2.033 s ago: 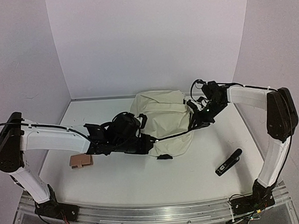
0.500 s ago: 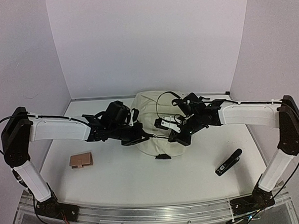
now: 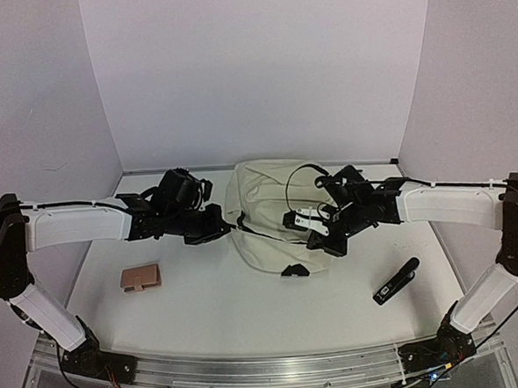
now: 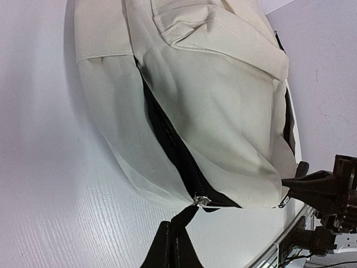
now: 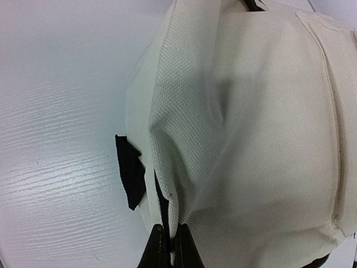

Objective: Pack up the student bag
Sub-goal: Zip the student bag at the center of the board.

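The student bag (image 3: 273, 202), a big cream backpack, lies mid-table. In the left wrist view its black zipper (image 4: 167, 139) runs down the bag (image 4: 223, 84) to a metal slider (image 4: 201, 199). My left gripper (image 4: 174, 226) is shut on the black zipper pull tab (image 4: 187, 215) hanging from that slider. From above, the left gripper (image 3: 221, 224) sits at the bag's left edge. My right gripper (image 5: 170, 226) is shut on a fold of the bag's cream fabric (image 5: 173, 195), beside a short black strap tab (image 5: 131, 170). Seen from above, the right gripper (image 3: 322, 241) is at the bag's near right side.
A small brown wallet-like item (image 3: 141, 278) lies on the white table (image 3: 204, 303) at the near left. A slim black device (image 3: 396, 281) lies at the near right. White walls close in the table on three sides.
The left arm has pulled back to the left with the zipper pull. The right gripper is still at the bag's right side and shut on its fabric. The bag's near part has spread a little wider.
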`<state>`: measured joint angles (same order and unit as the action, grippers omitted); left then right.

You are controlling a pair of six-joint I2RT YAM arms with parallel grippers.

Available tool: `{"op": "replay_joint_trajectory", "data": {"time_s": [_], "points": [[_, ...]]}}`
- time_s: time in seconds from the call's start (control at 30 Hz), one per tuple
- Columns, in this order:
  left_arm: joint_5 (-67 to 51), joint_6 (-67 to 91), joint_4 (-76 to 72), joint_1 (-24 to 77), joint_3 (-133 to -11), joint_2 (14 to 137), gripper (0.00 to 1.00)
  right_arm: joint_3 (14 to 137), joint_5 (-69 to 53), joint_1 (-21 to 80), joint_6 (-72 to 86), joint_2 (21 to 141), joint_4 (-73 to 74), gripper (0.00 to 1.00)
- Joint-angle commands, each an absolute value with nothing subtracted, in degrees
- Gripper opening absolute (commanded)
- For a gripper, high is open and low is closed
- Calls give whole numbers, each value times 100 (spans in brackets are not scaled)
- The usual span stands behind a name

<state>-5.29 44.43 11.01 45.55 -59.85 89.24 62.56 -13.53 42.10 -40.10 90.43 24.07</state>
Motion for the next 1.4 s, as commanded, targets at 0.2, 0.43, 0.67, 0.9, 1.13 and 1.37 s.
{"op": "replay_joint_trajectory", "data": {"time_s": [0.2,0.43,0.67,0.9,1.13,1.37], "points": [[-1183,4120,562,4754,-5980,8890,0,6843,-1224,3606,-4244,9018,3254,31],[-1521,4164,195,5075,-6279,9286,0,7534,-1431,4487,-3556,9186,3323,71],[-1433,4201,207,5070,-6199,9043,0,8237,-1042,5133,-3260,9961,3007,67],[-1249,4216,324,5013,-6111,8914,0,8660,-325,5304,-3274,10808,2565,50],[-784,4294,638,4678,-6081,8855,0,8330,-234,5306,-3181,10565,2492,0],[-805,4196,675,4269,-6342,9281,0,7625,-685,5310,-3084,9826,2542,0]]}}
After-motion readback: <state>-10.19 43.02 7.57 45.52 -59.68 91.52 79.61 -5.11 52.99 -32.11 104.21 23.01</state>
